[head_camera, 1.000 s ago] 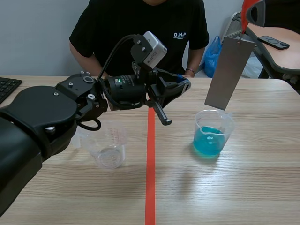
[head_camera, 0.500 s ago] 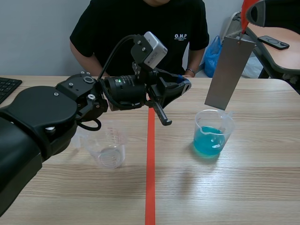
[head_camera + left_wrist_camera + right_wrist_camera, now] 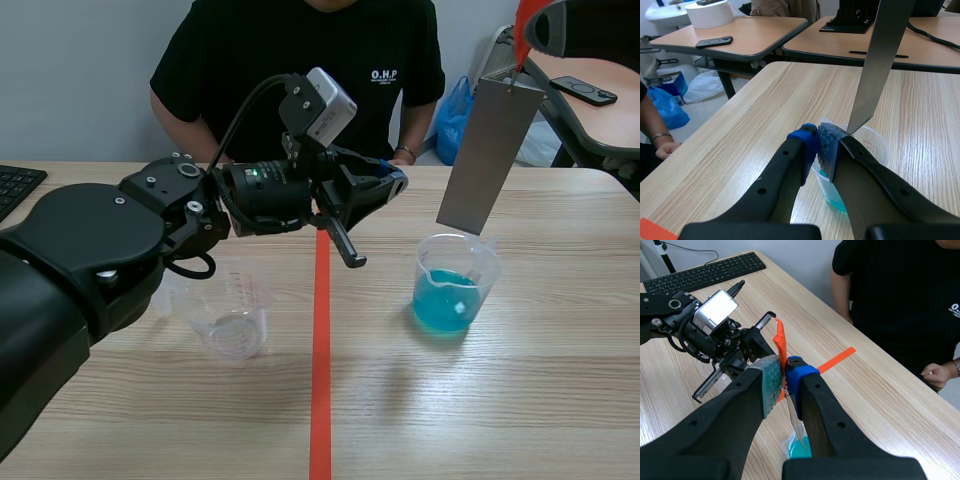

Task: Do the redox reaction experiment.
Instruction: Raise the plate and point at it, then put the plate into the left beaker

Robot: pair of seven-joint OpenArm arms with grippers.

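My right gripper [image 3: 784, 374] clamps the metal strip [image 3: 490, 155] by its orange tag [image 3: 780, 342] just above the beaker of blue liquid [image 3: 452, 285], my left gripper [image 3: 820, 146] closed empty beside it, so dipping looks next, needing a straight descent.

The liquid [image 3: 443, 305] in the clear cup [image 3: 480, 262] is bright blue. The metal sheet [image 3: 490, 155] is plain grey with an orange tag [image 3: 780, 342]. The tabletop [image 3: 540, 400] is pale, stripy wood.
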